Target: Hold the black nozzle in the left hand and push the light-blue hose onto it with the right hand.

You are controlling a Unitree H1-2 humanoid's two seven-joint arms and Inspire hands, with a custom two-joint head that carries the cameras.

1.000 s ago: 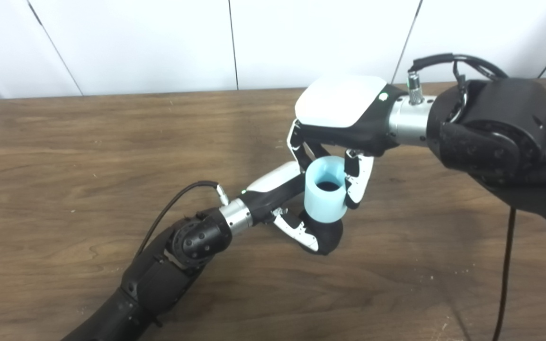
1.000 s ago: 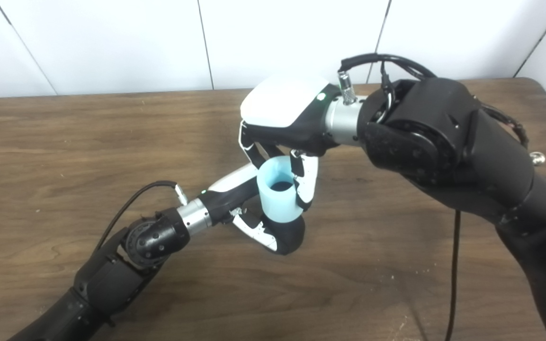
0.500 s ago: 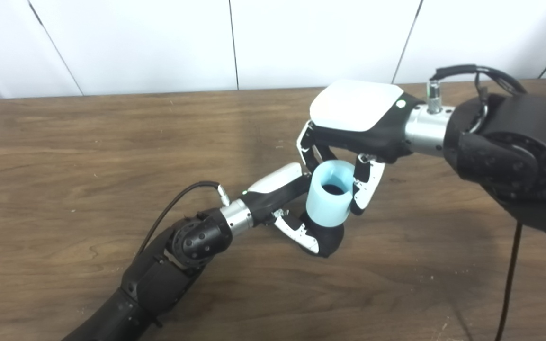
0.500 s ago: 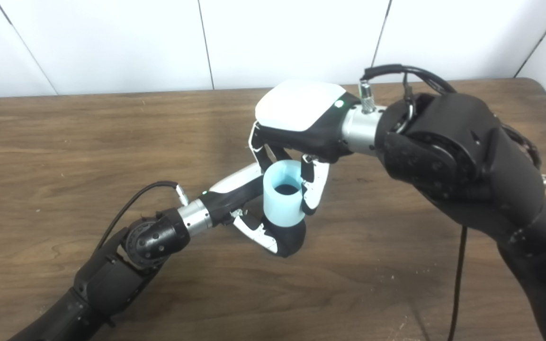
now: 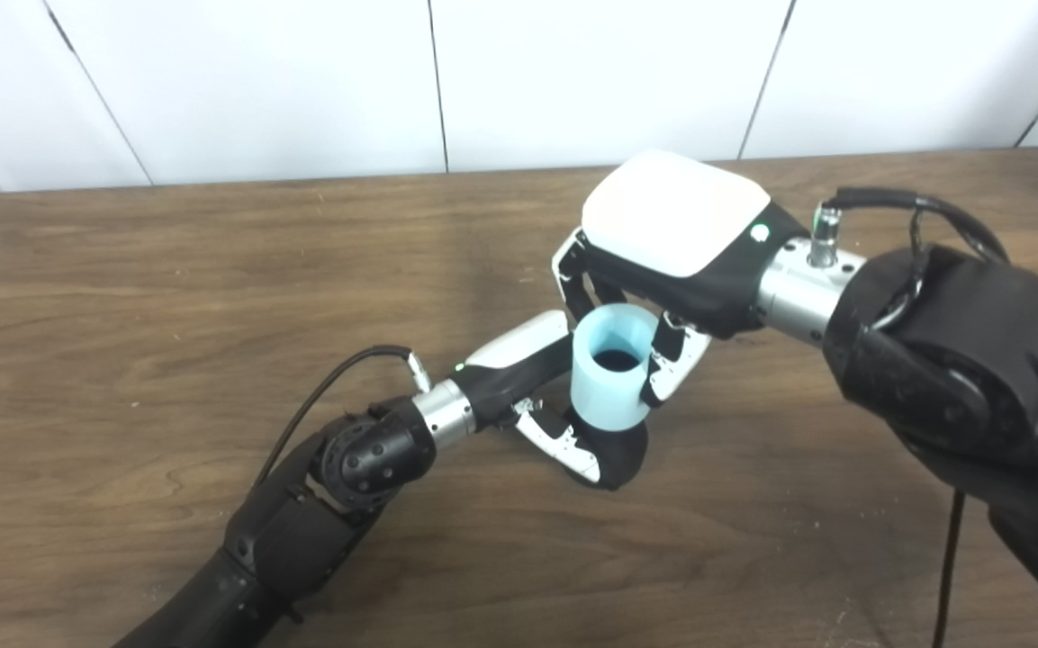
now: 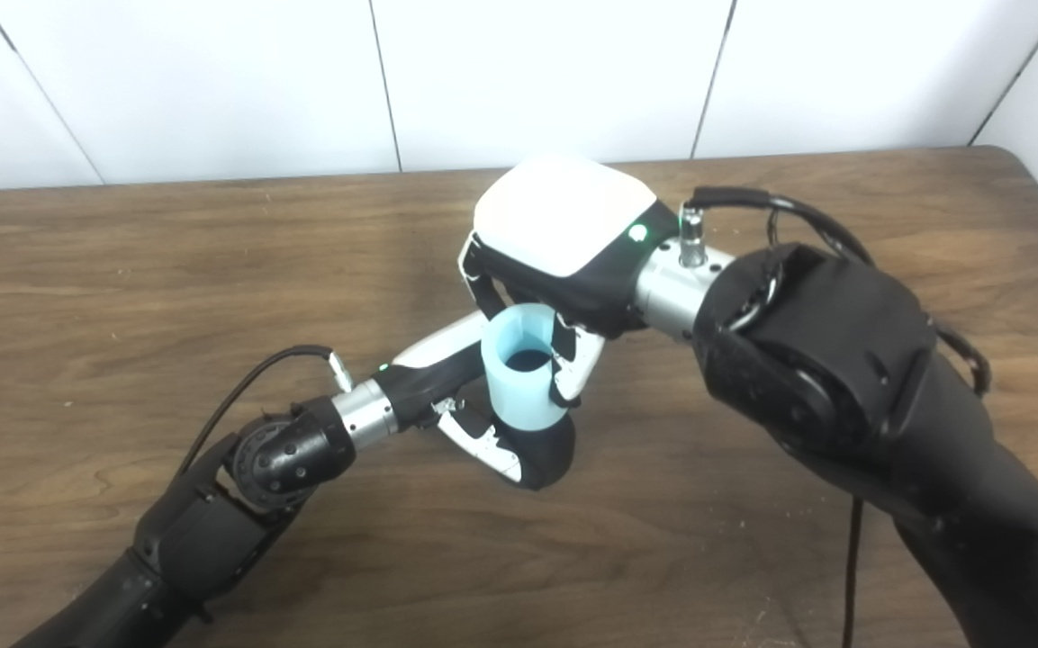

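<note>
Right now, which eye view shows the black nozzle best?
The right eye view, slightly: the black nozzle bulges clear below the light-blue hose, beside the left hand. The left eye view shows the same lower part; in both, hose and fingers hide its top, under the right hand.

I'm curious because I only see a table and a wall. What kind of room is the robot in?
Probably a plain robot test room or lab, though I can't be sure. There's a bare wooden table, a white panelled wall behind it, and only the light-blue hose and black nozzle to work on.
</note>
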